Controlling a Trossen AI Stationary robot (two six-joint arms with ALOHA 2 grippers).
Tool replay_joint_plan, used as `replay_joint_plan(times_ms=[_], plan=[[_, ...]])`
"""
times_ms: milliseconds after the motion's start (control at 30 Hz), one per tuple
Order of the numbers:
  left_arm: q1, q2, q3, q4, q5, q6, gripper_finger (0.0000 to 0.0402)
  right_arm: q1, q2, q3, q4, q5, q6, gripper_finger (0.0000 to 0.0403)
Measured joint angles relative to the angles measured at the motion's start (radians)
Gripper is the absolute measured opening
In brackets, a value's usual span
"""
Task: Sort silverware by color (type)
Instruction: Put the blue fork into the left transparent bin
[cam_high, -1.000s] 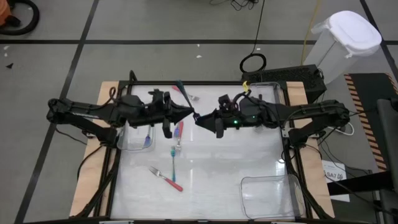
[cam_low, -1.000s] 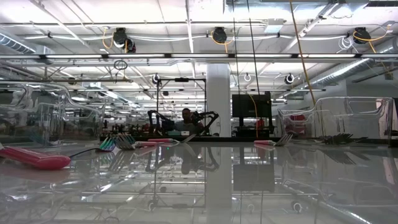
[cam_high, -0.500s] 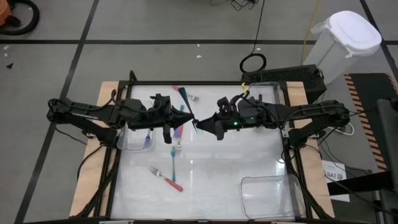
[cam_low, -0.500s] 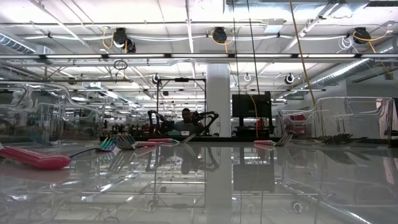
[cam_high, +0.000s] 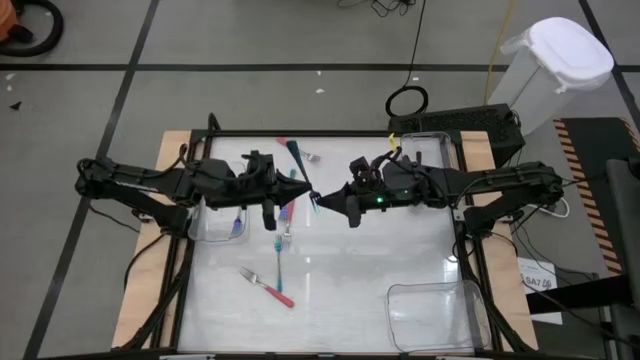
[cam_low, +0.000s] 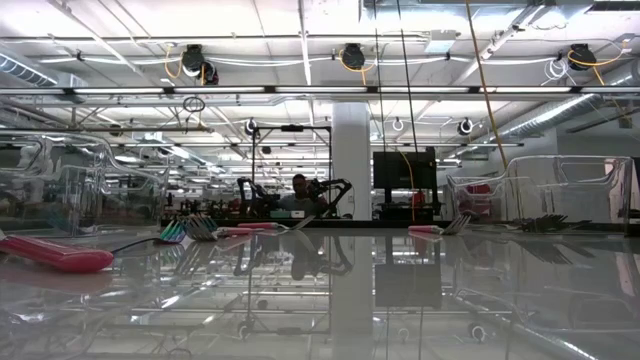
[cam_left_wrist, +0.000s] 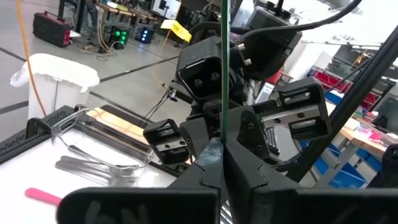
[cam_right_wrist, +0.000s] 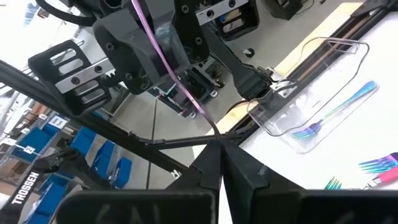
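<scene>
Bridging left gripper (cam_high: 307, 189), right gripper (cam_high: 325, 200): fork (cam_high: 298, 160)

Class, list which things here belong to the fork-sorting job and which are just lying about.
Job: held teal fork, clamped between left gripper and right gripper; teal-handled fork and pink-handled fork lying on the table.
Lying about: white lidded bin and cable loop, both on the floor.

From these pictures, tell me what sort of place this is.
Probably a robotics lab or workshop: exposed ceiling pipes, a second robot rig far behind, and blue storage bins on shelving.
</scene>
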Motion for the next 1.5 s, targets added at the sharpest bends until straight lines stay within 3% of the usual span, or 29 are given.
replay_joint_plan(times_ms=[267,400,600,900,1133,1500], plan=[[0.0,-0.011,0.0,0.002,-0.018,-0.048,0.0089,0.0,0.0,0.0,-0.001,0.021,0.0,0.0002],[0.003,-0.035,0.001,0.002,-0.028,-0.048,0.0108,0.0,0.0,0.0,0.001,0.021,0.0,0.0001],[0.042,-0.072,0.078,-0.109,-0.045,-0.056,0.0112,0.0,0.0,0.0,0.007,0.022,0.001,0.0001],[0.121,-0.041,0.37,-0.472,0.029,-0.03,0.0113,0.0,0.001,0.0,0.032,0.027,-0.011,0.0001],[0.165,0.012,0.486,-0.494,0.114,-0.041,0.0113,0.0,0.001,0.0,0.048,0.051,-0.059,0.0],[0.168,0.086,0.486,-0.411,0.188,-0.011,0.0113,0.0,0.001,0.0,0.137,0.051,-0.083,0.0]])
